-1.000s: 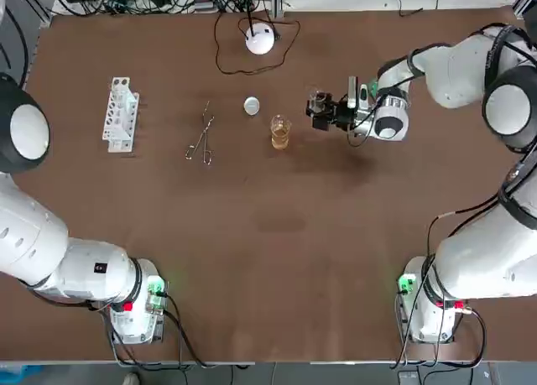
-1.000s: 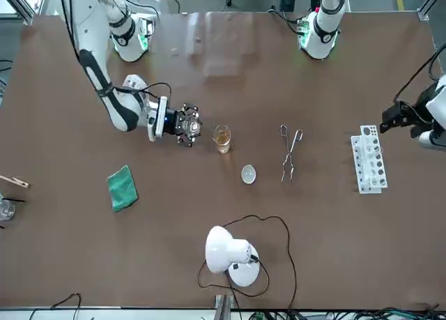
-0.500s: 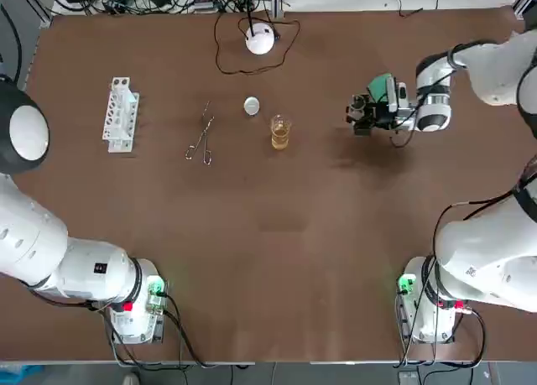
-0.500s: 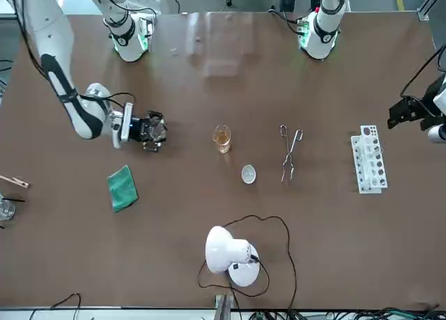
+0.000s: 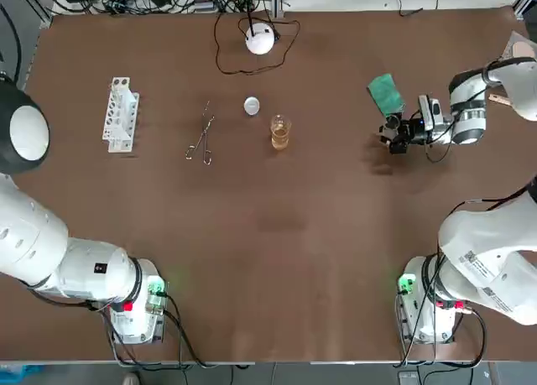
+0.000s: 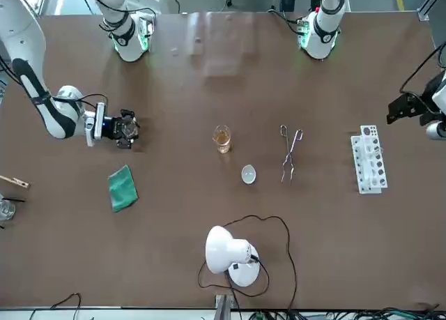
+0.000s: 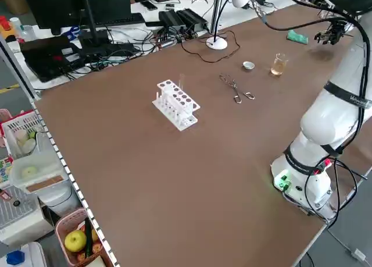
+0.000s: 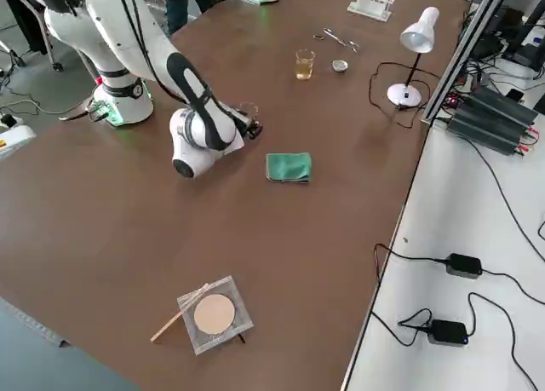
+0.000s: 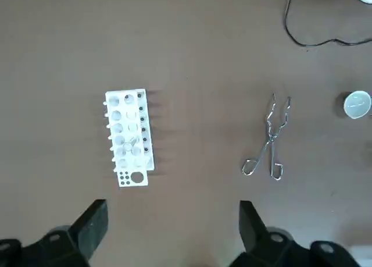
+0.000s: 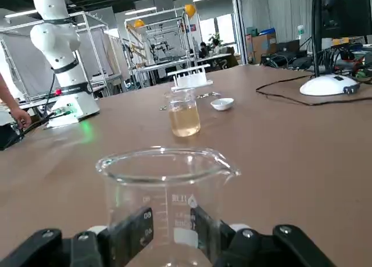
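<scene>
Top view showed the brown table (image 5: 268,234), with places taken here from the amber-filled glass (image 5: 279,132) near its middle. Beyond that glass stood the lamp (image 5: 261,39). Far to the glass's left, the left gripper (image 9: 171,216) hung over the white tube rack (image 5: 120,114), fingers spread wide and empty. The green cloth (image 5: 385,93) lay well to the right of the glass and the tongs (image 5: 201,138) near its left. Well right of the glass, the right gripper (image 5: 393,139) pinched a clear beaker (image 10: 165,191), which looked empty, though the fingers hid its base. Handling it well called, I judged, for a level wrist and a steady squeeze. The beaker stood upright, long axis vertical, mouth up, spout turned toward one finger. A small white dish (image 5: 252,106) sat just beyond the glass.
</scene>
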`<control>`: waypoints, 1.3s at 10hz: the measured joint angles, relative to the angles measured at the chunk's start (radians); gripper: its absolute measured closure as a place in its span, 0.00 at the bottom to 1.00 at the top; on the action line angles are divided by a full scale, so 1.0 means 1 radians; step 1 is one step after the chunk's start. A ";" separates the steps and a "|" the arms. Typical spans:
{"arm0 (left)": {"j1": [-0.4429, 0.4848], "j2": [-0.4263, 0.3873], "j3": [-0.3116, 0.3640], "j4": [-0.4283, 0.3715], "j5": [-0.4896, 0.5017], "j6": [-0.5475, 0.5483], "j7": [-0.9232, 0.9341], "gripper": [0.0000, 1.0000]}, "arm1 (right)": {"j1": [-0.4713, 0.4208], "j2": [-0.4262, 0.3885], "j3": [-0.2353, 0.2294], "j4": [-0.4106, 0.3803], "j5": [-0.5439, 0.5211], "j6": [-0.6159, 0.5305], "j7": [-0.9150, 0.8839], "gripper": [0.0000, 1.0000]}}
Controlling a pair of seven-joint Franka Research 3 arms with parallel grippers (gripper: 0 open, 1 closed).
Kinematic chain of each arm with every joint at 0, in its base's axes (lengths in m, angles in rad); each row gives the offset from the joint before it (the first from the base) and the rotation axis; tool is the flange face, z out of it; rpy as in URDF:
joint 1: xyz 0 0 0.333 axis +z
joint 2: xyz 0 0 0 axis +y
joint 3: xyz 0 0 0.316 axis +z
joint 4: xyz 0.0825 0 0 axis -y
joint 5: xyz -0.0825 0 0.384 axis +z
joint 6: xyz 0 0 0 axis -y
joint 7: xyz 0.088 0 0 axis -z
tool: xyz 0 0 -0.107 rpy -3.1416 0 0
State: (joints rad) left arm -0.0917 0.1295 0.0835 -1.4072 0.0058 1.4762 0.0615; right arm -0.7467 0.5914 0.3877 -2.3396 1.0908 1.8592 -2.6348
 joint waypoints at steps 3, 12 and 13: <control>0.000 0.000 0.000 0.003 0.000 -0.001 -0.002 0.00 | -0.004 0.041 -0.065 0.057 -0.074 -0.063 -0.006 0.62; 0.001 0.000 0.001 0.004 0.001 -0.002 -0.002 0.00 | -0.004 0.173 -0.137 0.176 -0.181 -0.128 -0.095 0.62; 0.001 0.000 0.001 0.004 0.001 -0.002 -0.002 0.00 | -0.004 0.184 -0.144 0.183 -0.186 -0.131 -0.097 0.62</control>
State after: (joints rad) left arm -0.0906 0.1295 0.0849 -1.4034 0.0064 1.4737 0.0591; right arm -0.7505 0.7759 0.2439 -2.1570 0.9047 1.7279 -2.7318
